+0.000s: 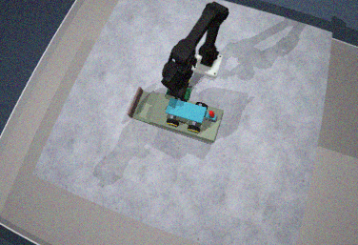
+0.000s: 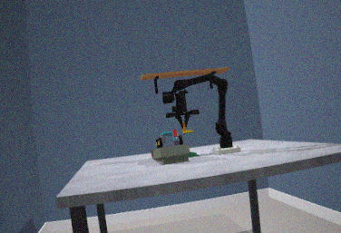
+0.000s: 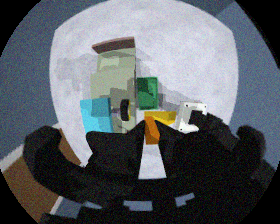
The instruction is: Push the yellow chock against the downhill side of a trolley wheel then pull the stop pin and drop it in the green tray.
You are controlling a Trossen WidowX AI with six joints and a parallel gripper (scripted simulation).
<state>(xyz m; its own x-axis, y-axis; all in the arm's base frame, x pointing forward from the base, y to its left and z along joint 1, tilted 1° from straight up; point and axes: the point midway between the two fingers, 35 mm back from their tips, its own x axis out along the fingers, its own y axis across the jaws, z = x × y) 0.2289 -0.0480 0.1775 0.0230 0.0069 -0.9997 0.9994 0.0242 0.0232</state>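
Observation:
My gripper [image 1: 179,95] [image 2: 184,123] is shut on the orange handle of the yellow chock [image 2: 188,131] [image 3: 165,117]. It holds the chock in the air, above the tray side of the ramp. The blue trolley [image 1: 187,112] [image 2: 167,134] [image 3: 96,115] stands on the grey-green ramp [image 1: 153,112] [image 2: 174,154] [image 3: 116,82]; one wheel [image 3: 124,110] shows in the wrist view. The red-headed stop pin [image 1: 211,113] [image 2: 175,133] stands at the trolley's uphill end and is not seen in the wrist view. The green tray [image 2: 193,154] [image 3: 147,92] lies beside the ramp, partly hidden under the gripper in the top view.
A brown end wall [image 1: 135,102] [image 3: 113,45] stands at the ramp's low end. The arm's white base plate [image 1: 213,67] [image 2: 227,150] stands on the table, beyond the tray from the ramp. An orange beam [image 2: 181,73] shows high behind the arm in the exterior view.

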